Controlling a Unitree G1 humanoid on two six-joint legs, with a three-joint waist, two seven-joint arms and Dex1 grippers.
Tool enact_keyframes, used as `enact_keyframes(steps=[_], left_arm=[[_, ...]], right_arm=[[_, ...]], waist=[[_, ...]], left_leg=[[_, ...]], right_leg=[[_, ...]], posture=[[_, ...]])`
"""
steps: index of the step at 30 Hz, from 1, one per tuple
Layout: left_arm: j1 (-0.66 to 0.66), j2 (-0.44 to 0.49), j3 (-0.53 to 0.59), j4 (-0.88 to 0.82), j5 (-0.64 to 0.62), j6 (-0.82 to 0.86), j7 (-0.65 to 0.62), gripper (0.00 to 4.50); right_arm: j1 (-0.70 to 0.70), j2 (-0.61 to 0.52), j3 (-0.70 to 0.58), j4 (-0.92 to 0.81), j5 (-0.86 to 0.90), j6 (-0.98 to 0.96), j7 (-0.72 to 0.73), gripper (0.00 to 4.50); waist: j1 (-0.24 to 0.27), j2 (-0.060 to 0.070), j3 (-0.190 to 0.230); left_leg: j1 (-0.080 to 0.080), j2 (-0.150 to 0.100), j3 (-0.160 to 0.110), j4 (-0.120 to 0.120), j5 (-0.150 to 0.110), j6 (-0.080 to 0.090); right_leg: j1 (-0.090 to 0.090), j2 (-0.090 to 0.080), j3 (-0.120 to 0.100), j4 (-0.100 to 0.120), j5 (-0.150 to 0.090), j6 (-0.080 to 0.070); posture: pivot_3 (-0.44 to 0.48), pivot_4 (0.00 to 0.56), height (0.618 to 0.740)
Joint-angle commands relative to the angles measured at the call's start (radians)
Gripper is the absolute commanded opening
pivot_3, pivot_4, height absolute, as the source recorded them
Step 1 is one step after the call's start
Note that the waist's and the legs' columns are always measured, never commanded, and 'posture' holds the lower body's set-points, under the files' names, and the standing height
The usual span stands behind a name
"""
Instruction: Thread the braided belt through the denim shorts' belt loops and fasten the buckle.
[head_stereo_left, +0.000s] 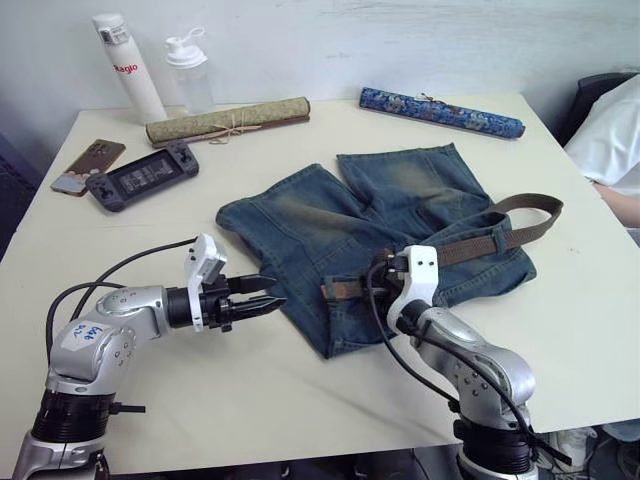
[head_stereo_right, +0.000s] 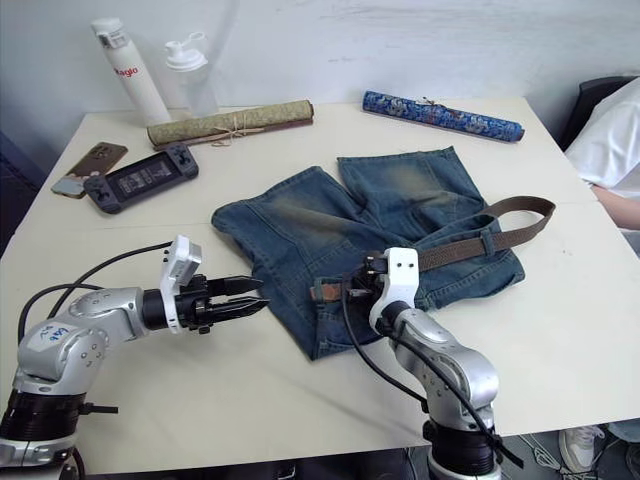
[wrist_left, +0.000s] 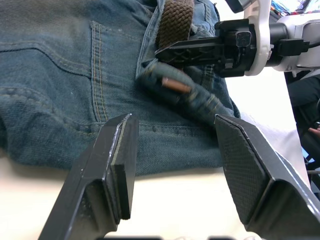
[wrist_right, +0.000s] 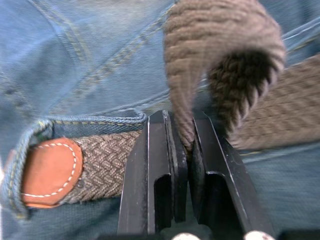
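- The right gripper (wrist_right: 182, 145) sits nearest, at the front edge of the denim shorts (head_stereo_left: 310, 225), its two black fingers closed almost flat on a raised fold of the braided belt (wrist_right: 192, 65); the pinch looks thin, so it would do well to keep that hold firm and push the strap along the waistband rather than lift it.
- Just to the left of those fingers, the belt's tan leather tip (wrist_right: 47, 172) pokes out from under a denim fold that may be one of the belt loops (wrist_right: 85, 122); judging by this, the step in hand is feeding the strap through at the waistband.
- The left gripper (head_stereo_left: 262, 300) hovers just beside the near edge of the shorts, its jaws wide apart and holding nothing; a sensible part for it would be to pin the denim flat or take the leather tip as it emerges.
- Farther along, the belt runs across the waistband, away to the robot's right, and curls back in a loop (head_stereo_left: 530, 215) at the far edge of the shorts.
- The buckle cannot be made out.
- The shorts lie flat in the middle of the table (head_stereo_left: 300, 400), legs pointing away from the robot.
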Motion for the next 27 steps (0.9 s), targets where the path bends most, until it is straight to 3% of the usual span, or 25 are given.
enact_keyframes(steps=[1,17,27], left_arm=[[-0.017,-0.006,-0.017,0.006,0.006,-0.027,-0.017,2.69],[-0.023,0.016,-0.084,0.113,0.076,-0.116,-0.113,2.69],[-0.023,0.066,-0.145,0.139,0.103,-0.132,-0.254,2.69]], right_arm=[[-0.022,0.052,-0.004,-0.002,0.089,0.006,0.05,0.0],[-0.005,-0.032,0.102,0.022,0.076,0.092,0.115,0.0],[-0.032,-0.022,0.144,0.098,0.096,0.064,0.226,0.0]], waist=[[-0.001,0.0,0.0],[-0.017,0.0,0.0],[-0.024,0.0,0.0]], left_leg=[[0.0,0.0,0.0,-0.001,0.0,0.0],[0.0,0.0,0.001,-0.005,0.001,-0.001],[0.001,0.001,0.001,-0.007,0.001,-0.002]], right_leg=[[0.0,0.0,0.0,0.0,0.0,0.0],[-0.001,0.0,0.0,0.001,0.0,0.0],[-0.002,0.002,0.001,0.001,0.0,0.0]], posture=[[0.0,0.15,0.737],[0.0,0.15,0.737],[0.0,0.15,0.737]])
